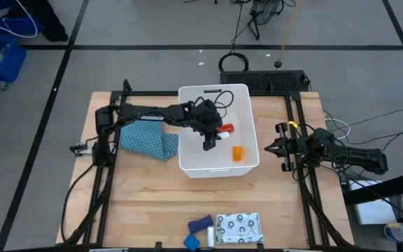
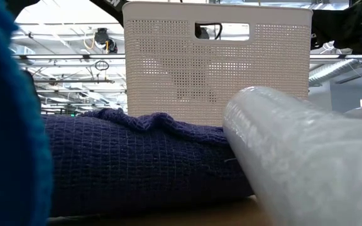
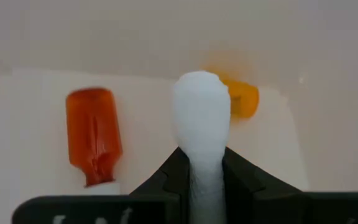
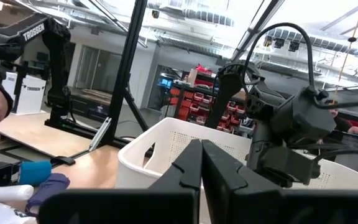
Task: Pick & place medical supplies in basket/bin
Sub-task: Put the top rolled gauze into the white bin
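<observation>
Left wrist view shows you the left tool (image 3: pixel 205 180) clamped on one white tube (image 3: pixel 201 118), which stands out past its two dark fingers (image 3: pixel 166 180) above the floor of the white bin (image 3: pixel 30 99). Inside the bin lie two items: one red bottle with white cap (image 3: pixel 93 134) and one orange pill bottle (image 3: pixel 242 98). From above, you see the left tool (image 1: pixel 208 140) over the bin (image 1: pixel 187 133), near its middle. One teal cloth (image 1: pixel 145 140) lies just beside the bin. Well apart from the bin, at the worktop (image 1: pixel 145 203) edge, wait two blue pieces (image 1: pixel 200 225) and one patterned pouch (image 1: pixel 238 228). The right tool (image 1: pixel 280 147), fingers pressed together and empty, waits beside the bin, opposite the cloth.
</observation>
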{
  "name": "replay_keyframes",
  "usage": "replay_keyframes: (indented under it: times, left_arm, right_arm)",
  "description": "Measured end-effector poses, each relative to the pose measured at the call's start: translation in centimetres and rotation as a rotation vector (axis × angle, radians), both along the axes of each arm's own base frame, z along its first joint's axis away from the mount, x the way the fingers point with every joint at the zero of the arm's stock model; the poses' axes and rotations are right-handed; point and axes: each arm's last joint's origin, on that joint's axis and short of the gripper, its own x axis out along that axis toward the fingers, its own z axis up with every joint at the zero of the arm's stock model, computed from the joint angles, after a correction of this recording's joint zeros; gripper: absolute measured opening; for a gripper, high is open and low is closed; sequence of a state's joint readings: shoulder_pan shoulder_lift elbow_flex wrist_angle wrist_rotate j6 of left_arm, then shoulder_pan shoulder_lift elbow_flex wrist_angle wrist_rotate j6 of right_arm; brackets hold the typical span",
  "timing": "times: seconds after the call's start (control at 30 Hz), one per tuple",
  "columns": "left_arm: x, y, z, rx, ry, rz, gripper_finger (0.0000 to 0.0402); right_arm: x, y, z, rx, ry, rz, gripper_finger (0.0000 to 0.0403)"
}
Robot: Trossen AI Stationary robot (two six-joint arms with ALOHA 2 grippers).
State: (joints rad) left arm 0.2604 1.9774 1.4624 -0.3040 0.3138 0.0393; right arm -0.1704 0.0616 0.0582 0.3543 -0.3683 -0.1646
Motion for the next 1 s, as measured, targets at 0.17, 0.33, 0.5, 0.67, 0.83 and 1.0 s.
replay_keyframes:
  times: [0.17,0.33,0.5,0.67,0.83,1.0]
  left_arm:
    - [-0.3,-0.1,-0.3,-0.003,0.040,-0.009,0.0062]
    - [-0.3,-0.8,-0.4,0.006,0.062,-0.039,0.0062]
    - [-0.1,-1.5,-0.4,0.096,0.066,-0.049,0.0062]
    - [0.7,-1.3,2.7,0.135,0.051,-0.039,0.0062]
    - [1.2,-1.2,6.0,0.172,0.012,-0.041,0.0048]
    - [2.7,-0.8,4.7,0.165,0.000,-0.051,0.0048]
  right_arm:
    - [0.0,0.0,0.0,-0.001,0.000,-0.001,0.0000]
    - [0.0,0.0,0.0,-0.004,-0.001,-0.001,0.0000]
    - [0.0,0.0,0.0,-0.004,-0.002,-0.001,0.0000]
    - [-0.1,0.0,0.2,-0.009,-0.023,-0.001,0.0000]
    - [-0.1,0.0,0.3,-0.015,-0.032,-0.003,0.0000]
    - [-0.1,0.0,0.3,-0.025,-0.036,-0.006,0.0000]
